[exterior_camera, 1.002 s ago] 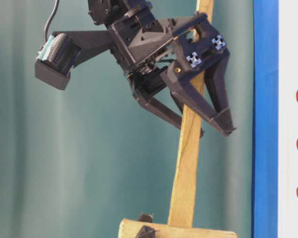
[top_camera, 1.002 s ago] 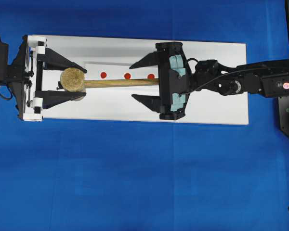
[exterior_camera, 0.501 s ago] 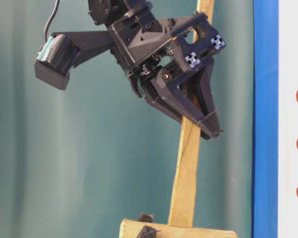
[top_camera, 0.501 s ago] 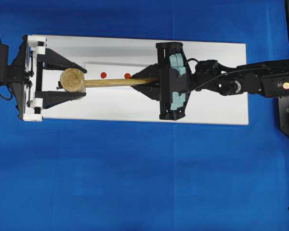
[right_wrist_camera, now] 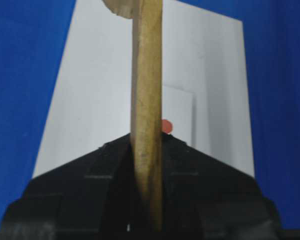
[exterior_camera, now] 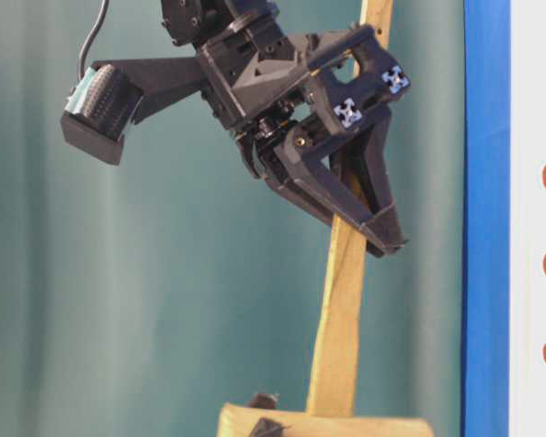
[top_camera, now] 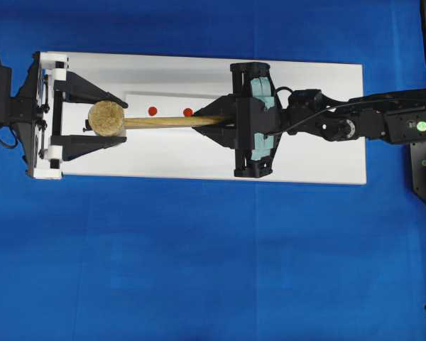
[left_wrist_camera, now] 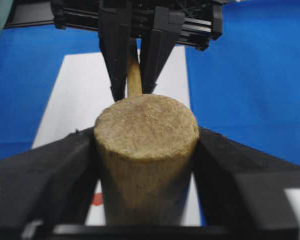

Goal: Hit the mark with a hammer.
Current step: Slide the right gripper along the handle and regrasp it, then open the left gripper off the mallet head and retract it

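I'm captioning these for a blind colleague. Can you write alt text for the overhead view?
A wooden hammer lies lengthwise over a white board, its head clamped in the left claw and its handle in the right claw. Two red dots show beside the handle; blue cloth surrounds the board.

Looks like a robotics lab bench setup: blue cloth (top_camera: 199, 270) covering the table, a white board (top_camera: 312, 85) with red dot marks (top_camera: 152, 111), a teal backdrop curtain (exterior_camera: 118, 300), and two movable black arms.
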Robot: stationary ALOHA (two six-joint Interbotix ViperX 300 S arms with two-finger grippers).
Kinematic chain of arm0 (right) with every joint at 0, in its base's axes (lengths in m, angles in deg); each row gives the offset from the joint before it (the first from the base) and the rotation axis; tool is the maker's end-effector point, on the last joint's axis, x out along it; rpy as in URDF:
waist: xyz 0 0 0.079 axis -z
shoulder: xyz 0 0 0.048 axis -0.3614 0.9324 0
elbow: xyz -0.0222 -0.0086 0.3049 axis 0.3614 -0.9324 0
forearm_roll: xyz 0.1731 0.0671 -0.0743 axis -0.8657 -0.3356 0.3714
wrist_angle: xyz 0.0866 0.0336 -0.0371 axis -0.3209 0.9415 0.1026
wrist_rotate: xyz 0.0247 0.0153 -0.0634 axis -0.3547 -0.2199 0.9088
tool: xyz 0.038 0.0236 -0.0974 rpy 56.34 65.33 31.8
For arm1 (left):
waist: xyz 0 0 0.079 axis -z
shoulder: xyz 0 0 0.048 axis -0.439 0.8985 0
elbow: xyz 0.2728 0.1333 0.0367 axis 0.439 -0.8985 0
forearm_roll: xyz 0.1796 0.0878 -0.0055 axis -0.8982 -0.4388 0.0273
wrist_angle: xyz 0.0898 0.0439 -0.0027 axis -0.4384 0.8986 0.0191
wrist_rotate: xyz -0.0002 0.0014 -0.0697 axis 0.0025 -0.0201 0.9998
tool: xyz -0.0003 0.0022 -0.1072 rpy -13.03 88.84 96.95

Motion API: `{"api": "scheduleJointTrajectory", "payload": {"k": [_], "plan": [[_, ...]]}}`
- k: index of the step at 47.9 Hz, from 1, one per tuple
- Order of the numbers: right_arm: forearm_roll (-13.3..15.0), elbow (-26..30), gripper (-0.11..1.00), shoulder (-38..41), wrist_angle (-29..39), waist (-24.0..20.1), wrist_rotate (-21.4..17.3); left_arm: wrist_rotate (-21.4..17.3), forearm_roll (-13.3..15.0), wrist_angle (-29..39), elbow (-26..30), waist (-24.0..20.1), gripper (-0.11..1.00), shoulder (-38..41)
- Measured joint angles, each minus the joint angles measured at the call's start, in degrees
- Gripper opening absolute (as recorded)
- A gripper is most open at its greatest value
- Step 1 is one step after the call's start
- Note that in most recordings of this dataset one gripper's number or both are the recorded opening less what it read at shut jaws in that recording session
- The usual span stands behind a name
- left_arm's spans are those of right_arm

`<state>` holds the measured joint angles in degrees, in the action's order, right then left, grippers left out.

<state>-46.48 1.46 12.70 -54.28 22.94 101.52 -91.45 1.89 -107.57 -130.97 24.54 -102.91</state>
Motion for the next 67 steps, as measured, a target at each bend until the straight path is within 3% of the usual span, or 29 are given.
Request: {"api": "scheduleJointTrajectory", "payload": {"k": [5,12,19,40,57,67], "plan": [[-0.1,-0.1,0.02,0.1,-0.1,0.4,0.1,0.0,0.0,0.4,0.0,0.4,0.88,-0.1],[-0.6,-0.1,0.02,0.1,-0.1,0.3,-0.3,0.2,0.0,0.9,0.0,0.3,0.78,-0.2],[-0.9,-1.2,0.02,-1.1,-0.1,0.2,-1.2,0.9,0.1,2.1,-0.1,-0.2,0.80,-1.0],[-1.1,-13.4,0.02,-13.0,-0.1,0.3,-8.7,1.3,0.2,12.1,-5.4,-1.5,0.80,-15.5],[-1.2,-13.7,0.02,-13.6,0.0,0.3,-9.1,1.3,0.3,25.0,-7.4,-1.6,0.79,-27.0],[-1.2,-10.7,0.02,-9.9,0.0,0.3,-9.1,1.3,0.2,27.3,-8.3,-1.5,0.79,-30.1]]}}
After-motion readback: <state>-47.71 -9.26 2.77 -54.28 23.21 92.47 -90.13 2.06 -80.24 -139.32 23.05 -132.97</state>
